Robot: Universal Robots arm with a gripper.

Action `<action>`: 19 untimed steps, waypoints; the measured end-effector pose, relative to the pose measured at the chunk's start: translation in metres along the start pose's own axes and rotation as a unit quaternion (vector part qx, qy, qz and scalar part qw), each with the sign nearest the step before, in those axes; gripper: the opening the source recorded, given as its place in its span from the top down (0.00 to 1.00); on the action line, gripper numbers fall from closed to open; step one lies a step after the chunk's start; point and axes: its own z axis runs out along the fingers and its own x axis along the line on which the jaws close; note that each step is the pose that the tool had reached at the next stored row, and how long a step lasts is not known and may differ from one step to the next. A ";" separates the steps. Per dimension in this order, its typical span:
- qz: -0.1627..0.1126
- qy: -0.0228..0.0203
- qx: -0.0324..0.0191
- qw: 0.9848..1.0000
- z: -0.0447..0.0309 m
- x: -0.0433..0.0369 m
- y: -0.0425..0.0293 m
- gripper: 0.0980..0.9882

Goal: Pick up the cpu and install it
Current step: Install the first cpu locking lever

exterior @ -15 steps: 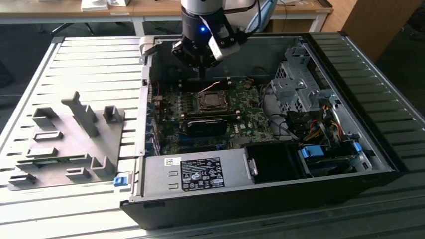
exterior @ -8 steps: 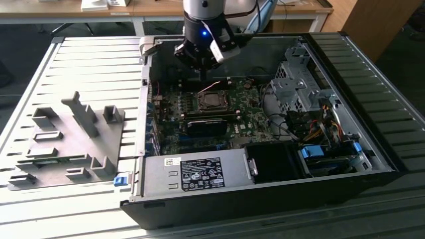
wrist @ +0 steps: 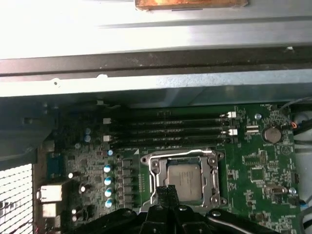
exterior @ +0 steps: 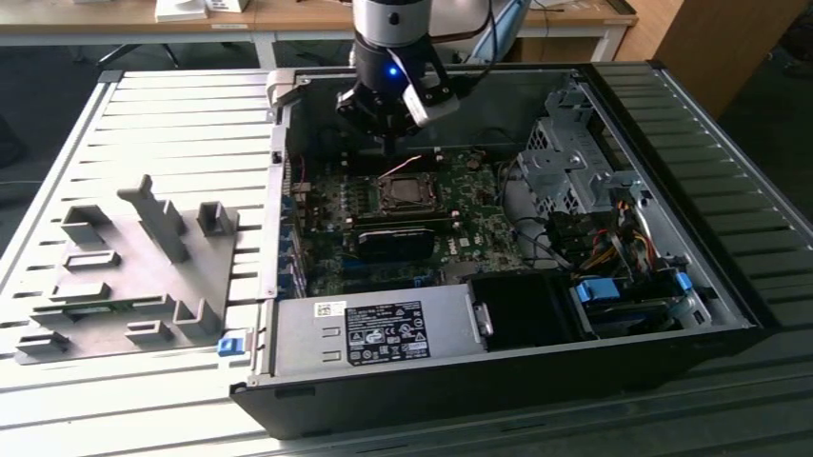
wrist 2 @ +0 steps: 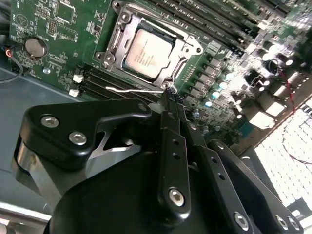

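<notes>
The fingers are pressed together with nothing between them, their dark tips meeting in a narrow point just above the motherboard, beside the thin wire lever that runs along one side of the socket frame; whether the tips actually touch the lever or the board cannot be told. In the exterior view the gripper hangs straight down from the arm, which descends from the far side into the open computer case, its wrist vertical and the closed tips poised just beyond the far edge of the socket. The cpu lies flat inside the socket frame, silvery top up and square with the frame, and the frame around it lies flat too; in the first wrist view the cpu sits just past the joined fingertips, with the row of memory slots beyond it. In the exterior view the cpu shows at the middle of the board, near the gripper and slightly nearer the camera. The case rests on a slatted metal worktop, and to the exterior view's left a grey fixture of plastic blocks lies well apart from the case.
</notes>
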 end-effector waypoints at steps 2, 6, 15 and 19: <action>0.000 0.000 0.000 1.000 0.0025 -0.0005 0.0012 0.99; -0.002 0.000 0.000 1.000 0.0076 -0.0010 0.0065 0.99; -0.004 0.000 0.000 1.000 0.0174 -0.0044 0.0103 0.99; -0.004 0.000 0.000 1.000 0.0232 -0.0061 0.0110 0.99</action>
